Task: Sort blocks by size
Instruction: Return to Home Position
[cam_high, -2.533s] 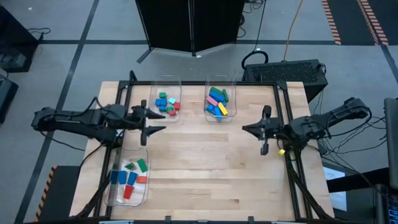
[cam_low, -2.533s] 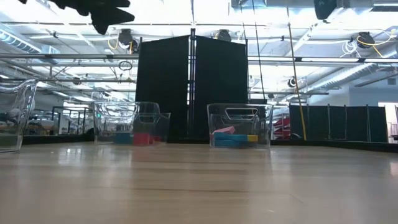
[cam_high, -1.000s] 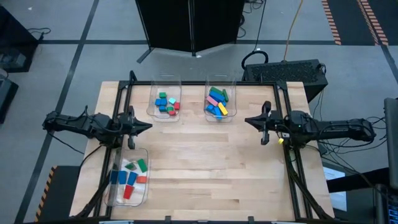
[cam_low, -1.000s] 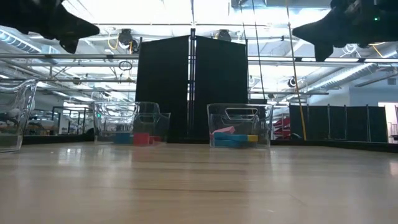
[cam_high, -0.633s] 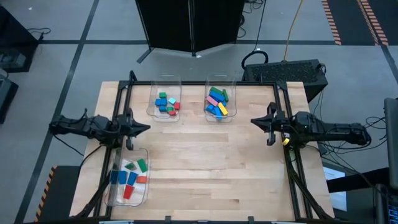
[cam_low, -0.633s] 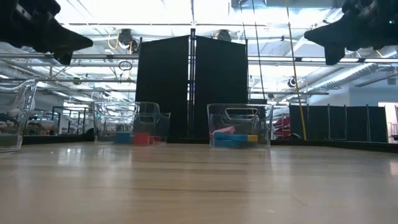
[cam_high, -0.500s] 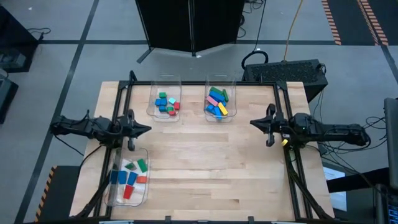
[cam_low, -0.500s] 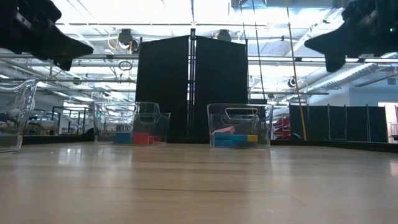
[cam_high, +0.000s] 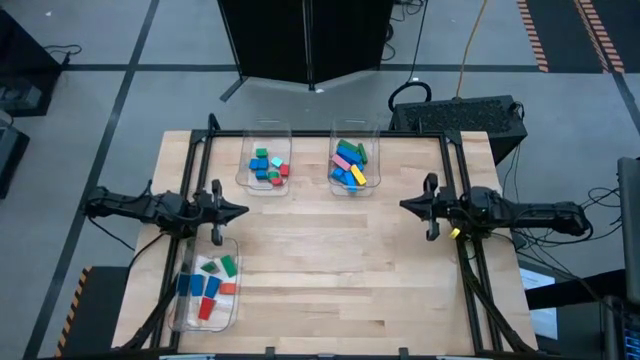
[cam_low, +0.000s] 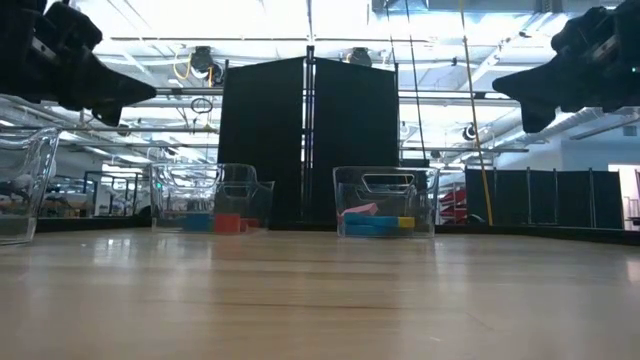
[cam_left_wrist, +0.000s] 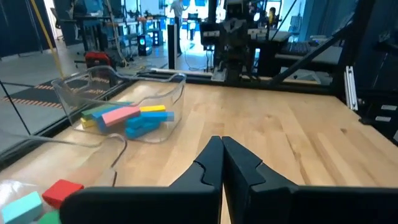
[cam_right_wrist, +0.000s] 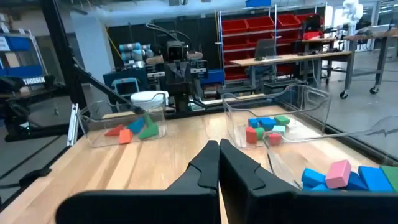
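With the blocks (cam_high: 350, 165) lying in clear bins (cam_high: 265, 138) at the table's (cam_high: 330, 280) far edge and near-left corner, the left gripper (cam_high: 241, 210) and right gripper (cam_high: 404, 206) are hovering over its sides, pinched shut and empty, apparently parking.

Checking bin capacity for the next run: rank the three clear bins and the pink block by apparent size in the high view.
1. Lower-left bin: largest, though camera nearness may help.
2. Upper-left bin and upper-right bin: alike, unranked.
3. Pink block: smallest.
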